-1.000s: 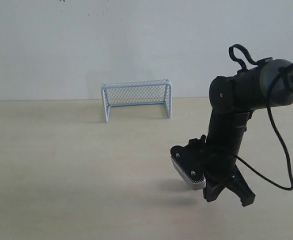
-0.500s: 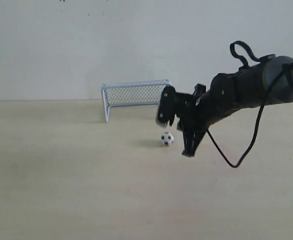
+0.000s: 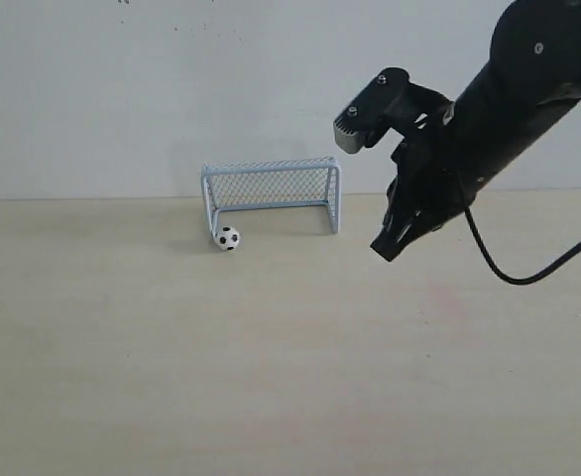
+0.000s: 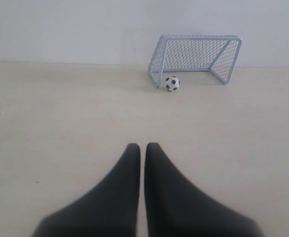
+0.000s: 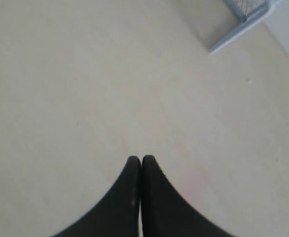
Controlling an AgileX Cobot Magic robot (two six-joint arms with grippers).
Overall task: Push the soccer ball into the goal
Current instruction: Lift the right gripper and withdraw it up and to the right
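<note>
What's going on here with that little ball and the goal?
A two-armed robot is playing tabletop football. Its right arm seems to have nudged the soccer ball across the table a moment ago. The ball now sits at the mouth of the goal, right beside one front post. Whether it is fully over the line is hard to tell. The arm has since lifted clear, with its jaws shut and empty.
</note>
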